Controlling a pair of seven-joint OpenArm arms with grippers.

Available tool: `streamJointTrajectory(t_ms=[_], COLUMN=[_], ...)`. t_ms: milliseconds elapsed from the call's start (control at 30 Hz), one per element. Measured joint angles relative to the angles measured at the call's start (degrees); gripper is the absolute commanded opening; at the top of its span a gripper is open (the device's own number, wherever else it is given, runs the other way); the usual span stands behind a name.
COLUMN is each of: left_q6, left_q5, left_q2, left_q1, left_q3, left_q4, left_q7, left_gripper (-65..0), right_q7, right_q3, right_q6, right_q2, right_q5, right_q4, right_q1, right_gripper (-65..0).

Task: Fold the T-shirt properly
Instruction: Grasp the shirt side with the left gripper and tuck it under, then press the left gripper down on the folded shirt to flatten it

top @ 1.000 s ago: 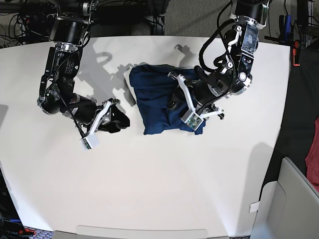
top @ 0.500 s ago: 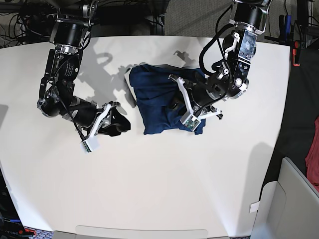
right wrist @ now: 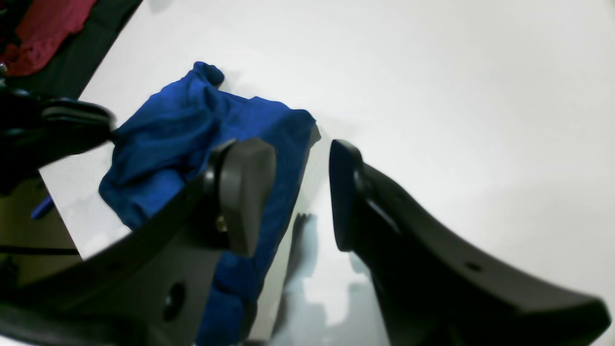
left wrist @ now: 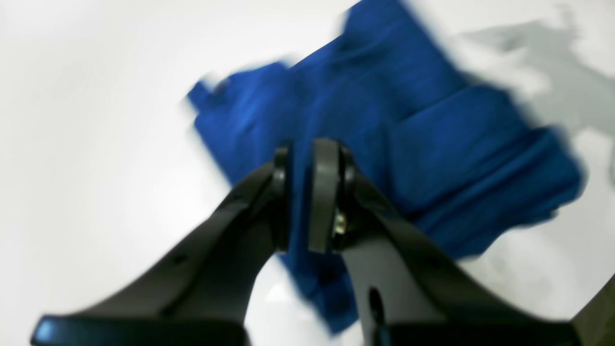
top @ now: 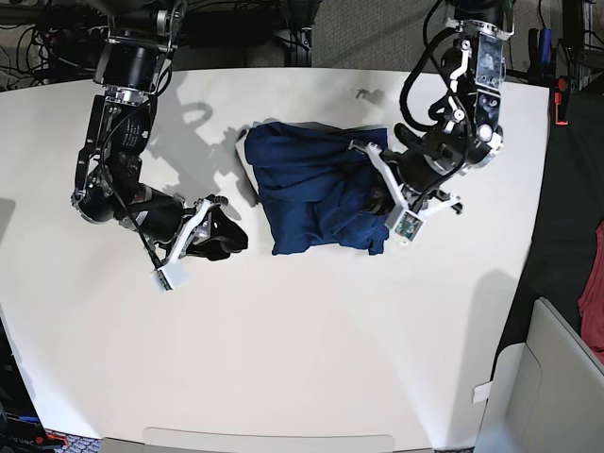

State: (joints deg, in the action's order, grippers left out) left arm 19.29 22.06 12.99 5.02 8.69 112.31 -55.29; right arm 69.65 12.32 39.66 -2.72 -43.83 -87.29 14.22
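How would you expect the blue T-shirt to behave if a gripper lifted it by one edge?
The T-shirt would probably droop limply: it already lies in soft bunched folds. Its thin cloth looks light. It could unfold, since the layers sit loosely below the left gripper.

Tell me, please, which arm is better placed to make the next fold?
Probably the left: its fingers are shut above the dark blue knit T-shirt, while the right gripper hangs open beside it.

T-shirt [top: 311, 193] on table [top: 302, 359], left tool [top: 379, 201] above it, right tool [top: 225, 238] beside it
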Motion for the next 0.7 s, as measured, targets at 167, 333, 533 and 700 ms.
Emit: streamJointTrajectory(t_ms=[167, 333, 533, 700], left_q6=[0.2, 0.3, -0.3, 0.2], left_q5=[0.5, 0.2, 0.0, -5.4], left_q2=[-0.5, -0.7, -2.5, -2.5], left_q1=[3.1, 3.0, -1.6, -3.1], left_q3=[-3.3, -3.1, 0.8, 10.7], left_q4=[1.1, 1.7, 2.1, 1.4], left_q7=[1.0, 0.7, 0.8, 0.6], left_gripper=[-59.9, -54.1, -41.8, -41.4], right_q7=[-2.3, -2.6, -2.6, -2.6], right_q3=[-0.2, -0.6, -0.5, -0.3], right_q6=[0.0, 0.0, 0.0, 0.0], right_q2=[0.2, 0.2, 0.2, 0.1], right_q5=[0.0, 0.0, 0.0, 0.1], right_q4=[2.0, 2.1, 2.1, 2.1], right_q1=[0.4, 1.1, 1.0, 0.9], right_gripper=[-41.1, -41.1, -41.1, -41.1])
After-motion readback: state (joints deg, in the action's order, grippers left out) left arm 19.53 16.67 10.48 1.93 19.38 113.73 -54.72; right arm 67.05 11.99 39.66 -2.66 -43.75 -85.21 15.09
